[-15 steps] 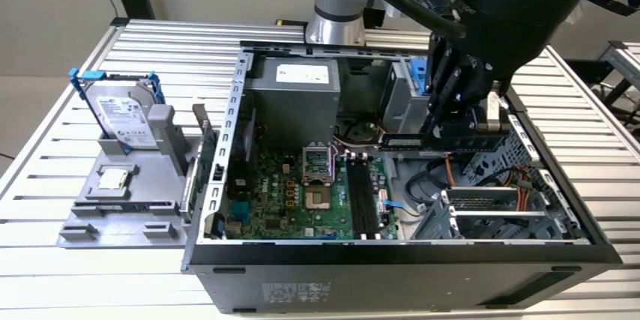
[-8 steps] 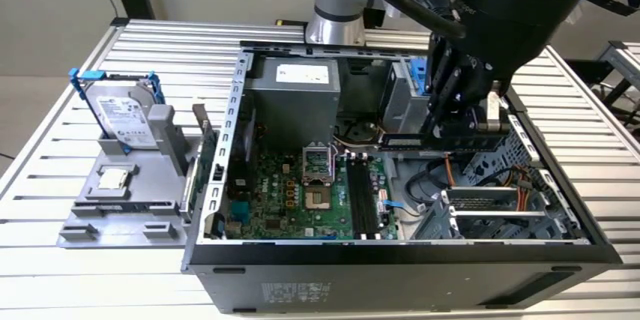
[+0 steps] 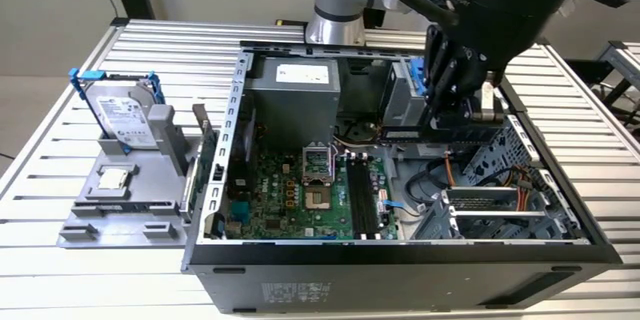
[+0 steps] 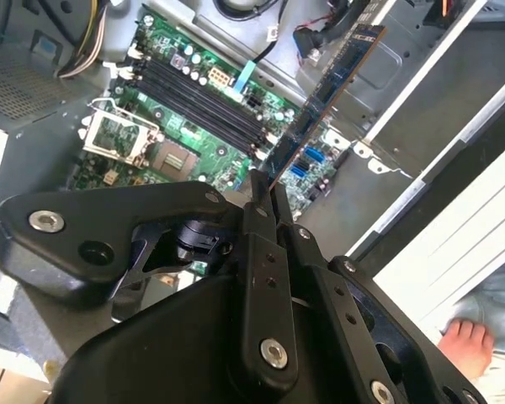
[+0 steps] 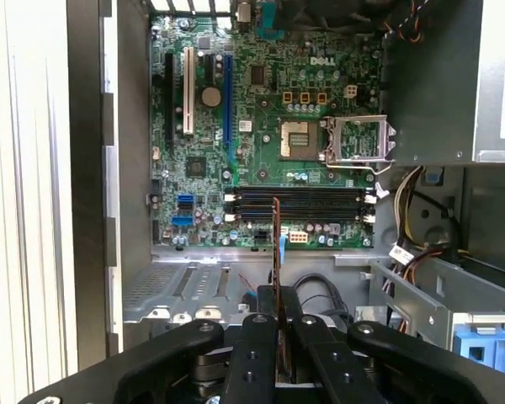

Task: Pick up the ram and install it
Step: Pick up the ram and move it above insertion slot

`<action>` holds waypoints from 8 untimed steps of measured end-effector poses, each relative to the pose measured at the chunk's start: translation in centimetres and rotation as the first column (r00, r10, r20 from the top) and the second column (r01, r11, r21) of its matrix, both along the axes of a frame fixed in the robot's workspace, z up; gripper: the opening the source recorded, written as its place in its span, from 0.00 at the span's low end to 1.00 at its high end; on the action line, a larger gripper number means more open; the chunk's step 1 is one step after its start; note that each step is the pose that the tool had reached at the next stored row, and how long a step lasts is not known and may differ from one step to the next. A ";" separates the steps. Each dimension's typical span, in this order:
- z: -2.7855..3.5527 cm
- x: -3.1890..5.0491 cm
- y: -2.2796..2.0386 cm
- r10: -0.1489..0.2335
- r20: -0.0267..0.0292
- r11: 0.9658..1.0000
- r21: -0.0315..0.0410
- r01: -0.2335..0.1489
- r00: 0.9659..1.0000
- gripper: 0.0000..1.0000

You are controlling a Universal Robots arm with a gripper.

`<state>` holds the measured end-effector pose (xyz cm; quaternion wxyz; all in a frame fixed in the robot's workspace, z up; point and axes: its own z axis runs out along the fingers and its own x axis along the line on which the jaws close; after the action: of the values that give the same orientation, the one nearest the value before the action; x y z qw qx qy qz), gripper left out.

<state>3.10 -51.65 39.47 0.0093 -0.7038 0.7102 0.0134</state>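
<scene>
Ribbed aluminium table point(image 3: 90, 282) carries an open computer case point(image 3: 400, 267) lying on its side, its inside facing up. Over the case's far edge rises the robot arm point(image 3: 335, 5). Flat on the case's floor lies the green motherboard point(image 3: 290, 192), seen in both wrist views point(image 4: 177, 118) point(image 5: 236, 126), with a grey power supply point(image 3: 295, 95) at the case's far end. Outside the case, on the exterior view's left, a grey fixture point(image 3: 120, 215) holds a hard drive point(image 3: 125, 118) standing in a blue bracket and a small square processor chip point(image 3: 115, 177). Inside the case's open top hangs the black gripper point(image 3: 455, 121), its fingers point(image 5: 261, 337) pinched tight on the middle of the ram point(image 3: 450, 134). That stick is held in the air above the case's floor, beside the motherboard on the exterior view's right; it runs out from the fingertips, edge-on in the first wrist view point(image 5: 276, 244) and slanting in the second point(image 4: 328, 93). It stays clear of the black memory slots point(image 5: 299, 204) on the case's motherboard, beside the processor socket point(image 5: 299, 135).
</scene>
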 end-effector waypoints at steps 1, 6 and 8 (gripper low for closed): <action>-0.01 0.00 0.09 -0.002 0.000 1.000 0.001 0.002 1.000 0.00; -0.03 -0.06 0.37 -0.016 0.000 1.000 0.001 0.016 1.000 0.00; -0.05 -0.14 0.54 -0.021 0.000 1.000 0.001 0.021 1.000 0.00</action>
<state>2.95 -51.11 39.42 0.0098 -0.6962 0.7176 0.0137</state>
